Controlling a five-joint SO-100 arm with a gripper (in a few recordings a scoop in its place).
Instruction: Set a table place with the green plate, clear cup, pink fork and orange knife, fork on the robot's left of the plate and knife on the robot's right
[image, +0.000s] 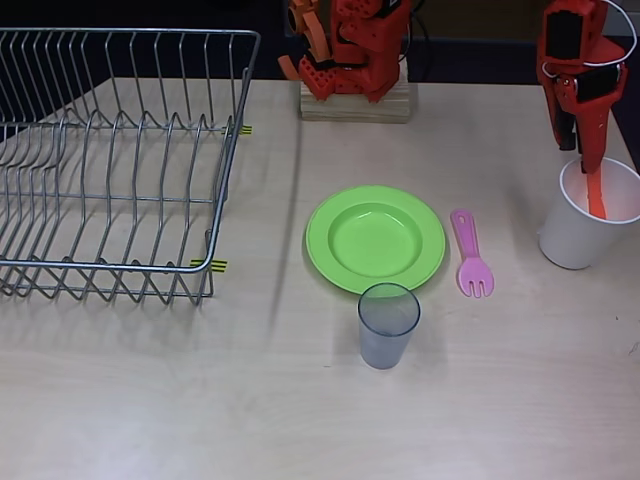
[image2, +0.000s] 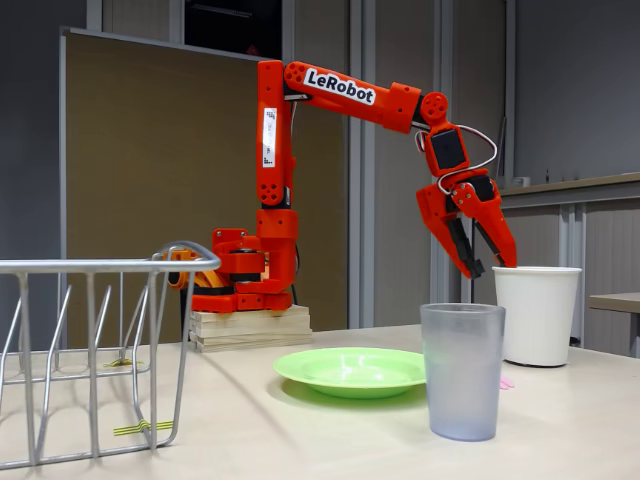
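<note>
I see the green plate (image: 375, 240) flat near the middle of the bench (image: 150, 400), with the pink fork (image: 471, 256) lying just beside its right edge in the overhead view, tines toward the camera and apart from the rim. The clear cup (image: 387, 324) stands upright just in front of the plate, close to its near rim; in the fixed view it partly blocks my sight of the plate's right side.

My tool (image2: 491, 268) hangs over the mouth of a white cup (image: 588, 215) at the far right, fingers spread moderately with their tips just above the rim. The orange knife (image: 596, 195) stands inside that white cup, leaning against its wall. I cannot tell whether the fingers touch it.

A wire dish rack (image: 110, 160) takes up the left side, well apart from the plate. The arm's base sits on a wooden block (image: 355, 103) at the back.
</note>
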